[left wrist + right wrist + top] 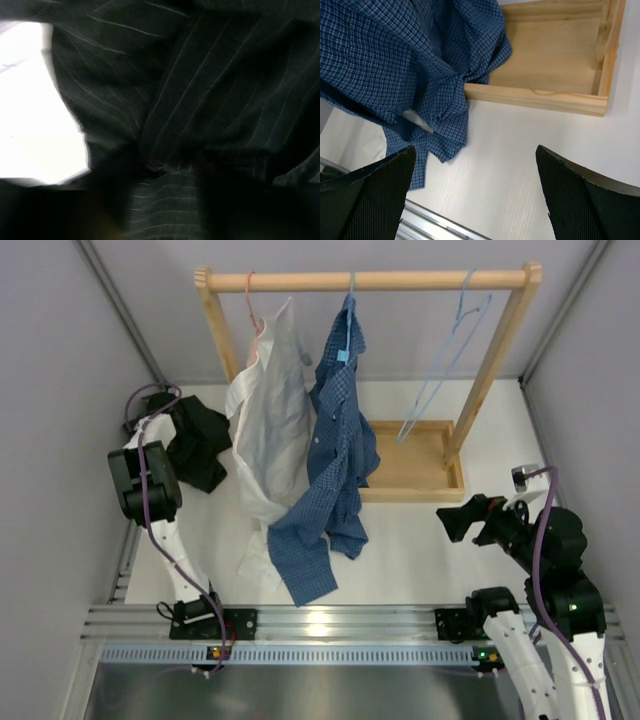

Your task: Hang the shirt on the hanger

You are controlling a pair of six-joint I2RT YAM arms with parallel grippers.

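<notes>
Two hung shirts (268, 420) part shirt (203, 452) from hanger (440, 375); right hand (458, 523) wide, left hand (176, 422) unclear.

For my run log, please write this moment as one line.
left gripper: at shirt, state unclear | right gripper: open, empty | shirt: heaped on table | hanger: bare on rail

- Top view: even, diffuse light from overhead. The white desk (420, 540) reads bright, shadows are soft and faint, and a glare spot sits on the metal rail (320, 625). Focus is sharp, and the walls splay outward at the edges.
- Left wrist view: dim, with the fingers blurred. The shirt (210, 100) is in focus — its stripes are clearly resolved. The white patch (35, 100) is blown out.
- Right wrist view: bright and crisp. The blue checked shirt (395, 60) and wooden tray (545, 95) are in focus, while the right fingers (365, 200) are dark.
</notes>
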